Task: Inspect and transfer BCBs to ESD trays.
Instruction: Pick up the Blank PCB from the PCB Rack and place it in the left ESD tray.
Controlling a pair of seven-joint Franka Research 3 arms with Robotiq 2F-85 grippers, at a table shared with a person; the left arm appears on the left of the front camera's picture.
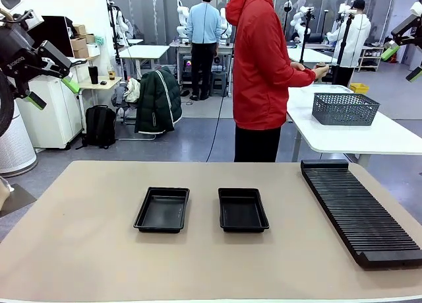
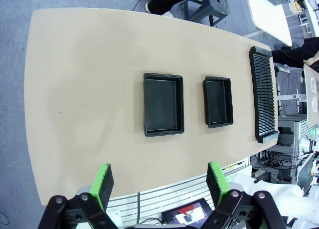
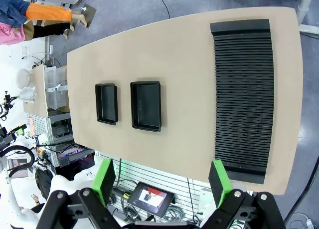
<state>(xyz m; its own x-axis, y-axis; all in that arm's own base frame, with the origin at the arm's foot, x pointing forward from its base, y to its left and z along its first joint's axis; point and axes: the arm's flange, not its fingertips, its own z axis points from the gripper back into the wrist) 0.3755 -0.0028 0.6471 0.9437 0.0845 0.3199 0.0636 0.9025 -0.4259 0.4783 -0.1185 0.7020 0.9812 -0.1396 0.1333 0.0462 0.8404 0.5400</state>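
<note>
Two empty black ESD trays lie side by side mid-table, the left tray (image 1: 161,209) and the right tray (image 1: 242,210). The left wrist view looks down on them as tray (image 2: 163,111) and tray (image 2: 218,102), and the right wrist view as tray (image 3: 106,103) and tray (image 3: 146,106). No BCBs are in view. My left gripper (image 1: 53,93) hangs high at the far left, open and holding nothing (image 2: 159,184). My right gripper (image 1: 402,63) hangs high at the far right, also open and holding nothing (image 3: 163,181).
A long black ribbed rack (image 1: 362,210) lies along the table's right side. A person in a red top (image 1: 264,65) stands at the far edge, turned toward a white side table with a grey mesh basket (image 1: 345,108).
</note>
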